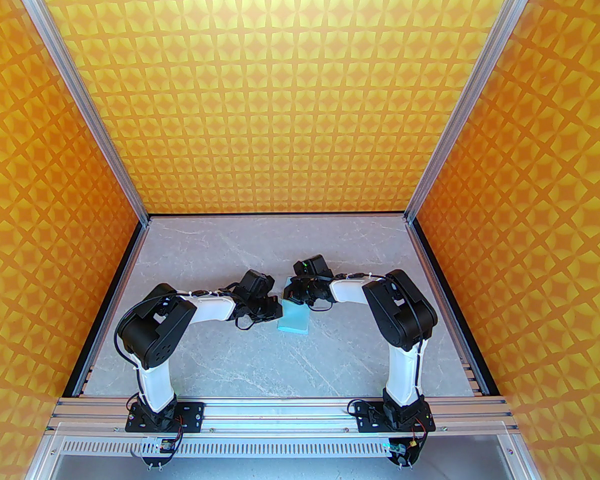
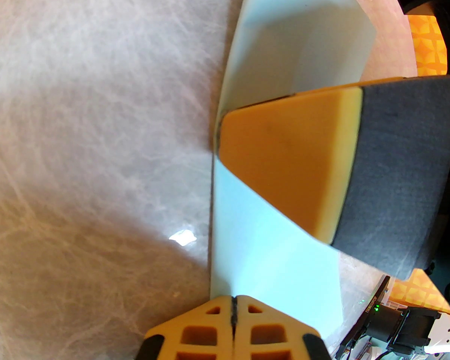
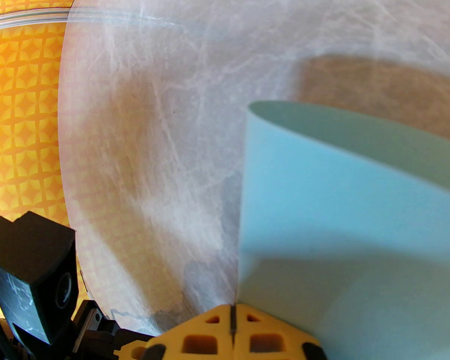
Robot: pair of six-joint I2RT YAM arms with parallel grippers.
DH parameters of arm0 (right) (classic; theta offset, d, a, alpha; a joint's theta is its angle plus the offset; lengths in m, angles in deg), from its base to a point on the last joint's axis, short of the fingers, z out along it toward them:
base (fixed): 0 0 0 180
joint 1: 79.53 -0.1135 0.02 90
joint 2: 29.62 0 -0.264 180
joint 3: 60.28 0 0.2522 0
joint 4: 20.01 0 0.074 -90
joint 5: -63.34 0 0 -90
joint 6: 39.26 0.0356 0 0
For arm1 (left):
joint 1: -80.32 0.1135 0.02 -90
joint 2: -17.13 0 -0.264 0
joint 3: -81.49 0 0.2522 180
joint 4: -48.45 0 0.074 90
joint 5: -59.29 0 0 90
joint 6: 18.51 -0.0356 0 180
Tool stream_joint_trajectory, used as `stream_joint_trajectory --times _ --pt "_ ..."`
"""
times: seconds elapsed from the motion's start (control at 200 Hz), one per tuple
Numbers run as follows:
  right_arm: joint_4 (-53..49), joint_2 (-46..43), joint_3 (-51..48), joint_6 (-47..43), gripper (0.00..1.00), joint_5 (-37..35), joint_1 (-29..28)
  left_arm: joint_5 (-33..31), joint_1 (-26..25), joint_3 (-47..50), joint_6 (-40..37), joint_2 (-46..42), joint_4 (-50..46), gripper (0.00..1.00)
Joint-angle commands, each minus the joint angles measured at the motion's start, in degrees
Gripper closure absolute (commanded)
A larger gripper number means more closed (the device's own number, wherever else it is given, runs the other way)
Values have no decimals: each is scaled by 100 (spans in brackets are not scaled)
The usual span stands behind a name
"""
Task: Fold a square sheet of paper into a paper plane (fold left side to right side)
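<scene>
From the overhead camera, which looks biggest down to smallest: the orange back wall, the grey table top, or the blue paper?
1. orange back wall
2. grey table top
3. blue paper, by far the smallest

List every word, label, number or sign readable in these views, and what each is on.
Nothing legible.
White print on the black strip beside a green light: too blurred to read.
Pale marks on the black camera housing: illegible.
The square sheet of paper: blank.

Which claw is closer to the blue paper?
Neither: both hold the sheet. The left claw is shut on its left edge; the right claw is shut on it farther back.
</scene>
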Motion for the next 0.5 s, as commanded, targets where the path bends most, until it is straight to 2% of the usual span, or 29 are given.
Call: stream_joint_trajectory --times 0.0,0.11,0.13,0.19,0.495 --pt "-448 79 41 -164 100 -338 -26 14 -38 97 2 229 -185 100" --pt "-655 110 202 -232 100 -466 -18 -43 -41 100 -47 272 -379 100" --pt "-683 114 241 -241 100 -505 -17 -60 -199 94 -61 280 -435 100" --pt "-806 153 375 -270 100 -582 -9 -118 -246 116 -99 284 -538 100" --pt "-1094 441 896 -333 100 -602 201 -161 -267 274 -204 245 -693 100"
